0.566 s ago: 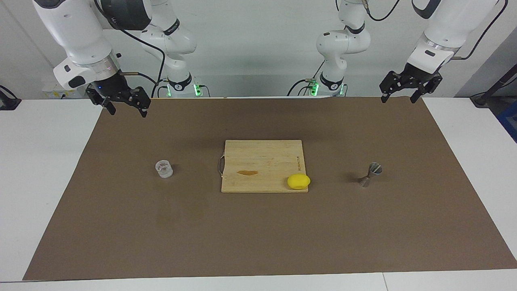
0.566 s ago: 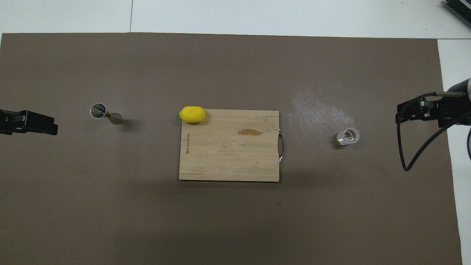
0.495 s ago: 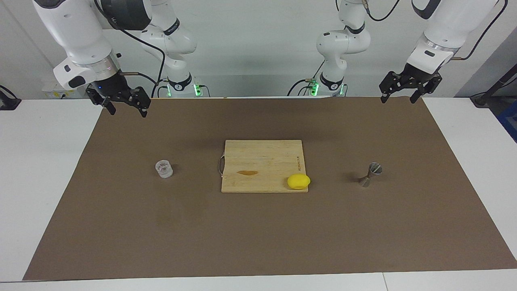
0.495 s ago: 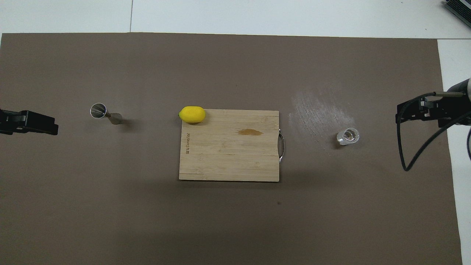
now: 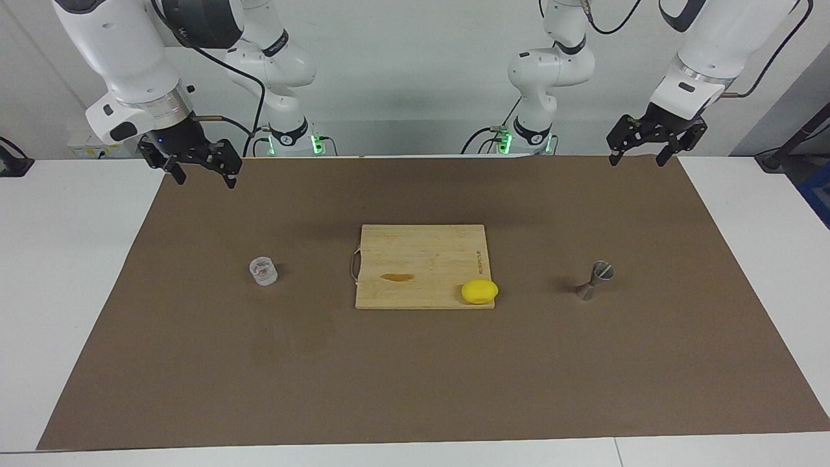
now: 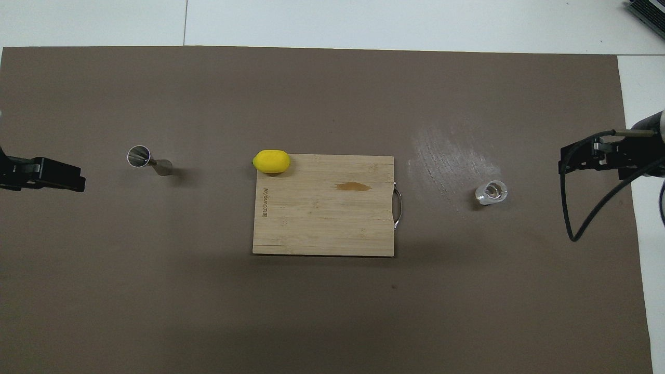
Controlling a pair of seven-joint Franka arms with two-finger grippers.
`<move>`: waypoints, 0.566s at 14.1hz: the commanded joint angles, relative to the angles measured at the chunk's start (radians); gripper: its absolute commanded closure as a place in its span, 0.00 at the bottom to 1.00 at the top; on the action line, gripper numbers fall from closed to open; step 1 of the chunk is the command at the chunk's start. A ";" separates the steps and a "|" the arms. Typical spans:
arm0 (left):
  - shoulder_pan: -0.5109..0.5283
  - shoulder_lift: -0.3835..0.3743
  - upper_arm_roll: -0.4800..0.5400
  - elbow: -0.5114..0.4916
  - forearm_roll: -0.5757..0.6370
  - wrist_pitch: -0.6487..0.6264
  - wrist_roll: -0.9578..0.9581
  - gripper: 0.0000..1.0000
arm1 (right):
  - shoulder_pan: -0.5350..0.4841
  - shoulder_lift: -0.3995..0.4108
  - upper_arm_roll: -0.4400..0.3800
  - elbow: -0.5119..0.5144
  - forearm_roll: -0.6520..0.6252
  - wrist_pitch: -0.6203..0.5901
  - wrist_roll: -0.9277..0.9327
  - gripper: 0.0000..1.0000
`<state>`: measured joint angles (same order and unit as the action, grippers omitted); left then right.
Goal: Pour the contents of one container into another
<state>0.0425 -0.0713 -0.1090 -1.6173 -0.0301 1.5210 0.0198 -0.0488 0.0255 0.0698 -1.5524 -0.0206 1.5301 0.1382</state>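
The glass cup (image 5: 263, 271) (image 6: 491, 192) stands upright on the brown mat (image 5: 415, 376) toward the right arm's end of the table, and the steel jigger (image 5: 595, 280) (image 6: 148, 160) stands on the mat toward the left arm's end, with the wooden cutting board (image 5: 421, 259) (image 6: 323, 218) between them and a lemon (image 5: 479, 291) (image 6: 271, 161) on the board's corner on the jigger's side, farthest from the robots. The right gripper (image 5: 202, 176) (image 6: 563, 166) hangs in the air over the mat's cup end, about midway between front and back, fingers apart and holding nothing. The left gripper (image 5: 637, 158) (image 6: 78, 182) hangs likewise over the mat's jigger end, fingers spread and empty.
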 commanded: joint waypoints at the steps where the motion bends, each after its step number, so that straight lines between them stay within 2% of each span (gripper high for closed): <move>1: -0.004 -0.005 0.005 -0.010 -0.007 -0.018 -0.006 0.00 | -0.016 -0.019 0.007 -0.023 0.013 0.010 -0.029 0.00; 5: 0.060 -0.021 0.015 -0.055 -0.022 0.011 -0.029 0.00 | -0.016 -0.019 0.007 -0.025 0.013 0.010 -0.029 0.00; 6: 0.066 -0.021 0.020 -0.087 -0.058 0.017 -0.062 0.00 | -0.016 -0.019 0.007 -0.023 0.013 0.010 -0.029 0.00; 8: 0.150 -0.008 0.028 -0.139 -0.179 0.040 -0.197 0.00 | -0.016 -0.019 0.007 -0.023 0.013 0.010 -0.029 0.00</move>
<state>0.1199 -0.0703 -0.0833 -1.6781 -0.1183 1.5208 -0.0770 -0.0488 0.0255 0.0698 -1.5524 -0.0206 1.5301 0.1382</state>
